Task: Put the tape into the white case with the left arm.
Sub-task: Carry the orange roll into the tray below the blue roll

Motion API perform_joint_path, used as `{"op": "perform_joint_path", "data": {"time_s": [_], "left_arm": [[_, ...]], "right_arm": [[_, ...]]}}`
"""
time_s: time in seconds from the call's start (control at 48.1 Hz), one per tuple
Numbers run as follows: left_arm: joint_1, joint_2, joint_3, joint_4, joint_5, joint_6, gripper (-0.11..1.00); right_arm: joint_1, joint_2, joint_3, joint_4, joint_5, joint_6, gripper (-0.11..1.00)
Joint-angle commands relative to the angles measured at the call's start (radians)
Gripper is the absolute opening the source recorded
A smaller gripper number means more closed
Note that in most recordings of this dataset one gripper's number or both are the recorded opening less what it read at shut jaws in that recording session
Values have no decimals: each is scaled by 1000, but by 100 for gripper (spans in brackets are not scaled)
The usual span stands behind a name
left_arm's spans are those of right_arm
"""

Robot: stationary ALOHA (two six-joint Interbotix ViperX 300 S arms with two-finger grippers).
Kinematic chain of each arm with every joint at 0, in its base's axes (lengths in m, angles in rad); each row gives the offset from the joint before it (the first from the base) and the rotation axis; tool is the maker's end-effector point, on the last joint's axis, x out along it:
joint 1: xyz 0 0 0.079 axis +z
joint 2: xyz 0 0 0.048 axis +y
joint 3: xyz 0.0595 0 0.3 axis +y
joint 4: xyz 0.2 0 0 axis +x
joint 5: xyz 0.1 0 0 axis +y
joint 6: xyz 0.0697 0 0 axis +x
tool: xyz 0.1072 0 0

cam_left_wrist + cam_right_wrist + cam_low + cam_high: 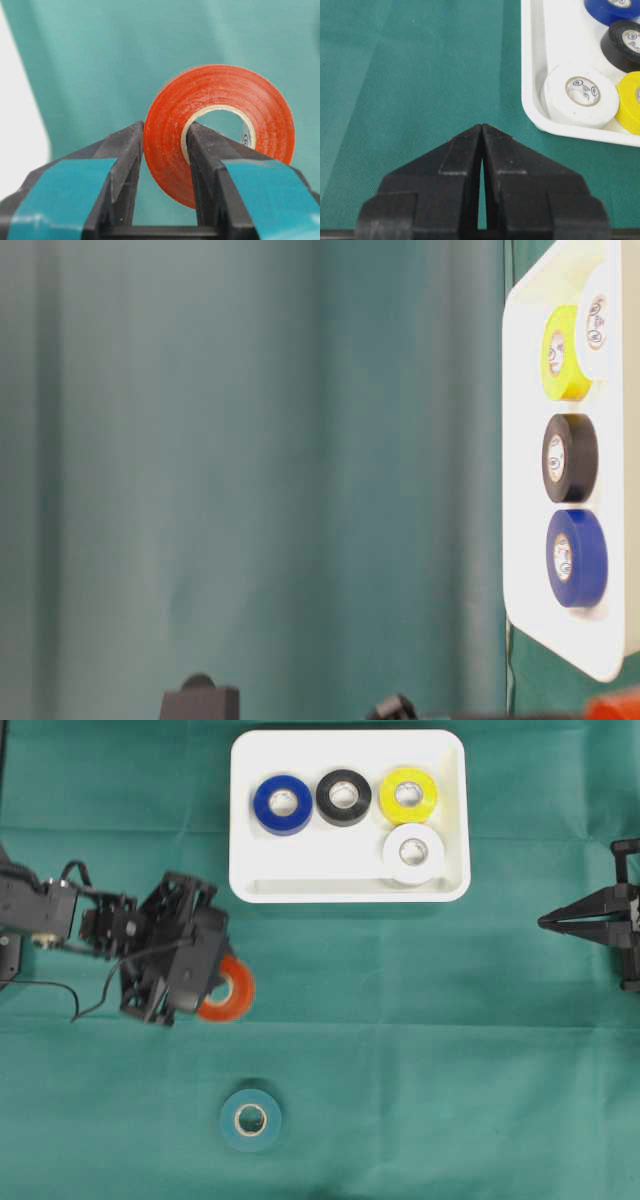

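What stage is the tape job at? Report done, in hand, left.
Done: blue, black, yellow and white rolls lie in the white case. In hand: left gripper shut on the orange roll. Left: teal roll on the cloth.

Six tape rolls are counted: a blue roll, a black roll, a yellow roll, a white roll, an orange roll and a teal roll. One white case and two claws, left claw and right claw, are seen.
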Motion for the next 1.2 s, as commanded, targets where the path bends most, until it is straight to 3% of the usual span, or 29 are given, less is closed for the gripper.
{"op": "perform_joint_path", "data": {"time_s": [0.0,0.229,0.519,1.184], "left_arm": [[51,-21,-32,2,-26,21,24],[186,2,-48,0,-78,71,24],[314,67,-95,0,-137,71,24],[368,213,-201,0,-146,75,24]], "right_arm": [[0,6,-11,0,-11,2,-9],[0,6,-9,0,-9,2,-9],[0,6,-11,0,-9,2,-9],[0,6,-9,0,-12,2,-9]]}}
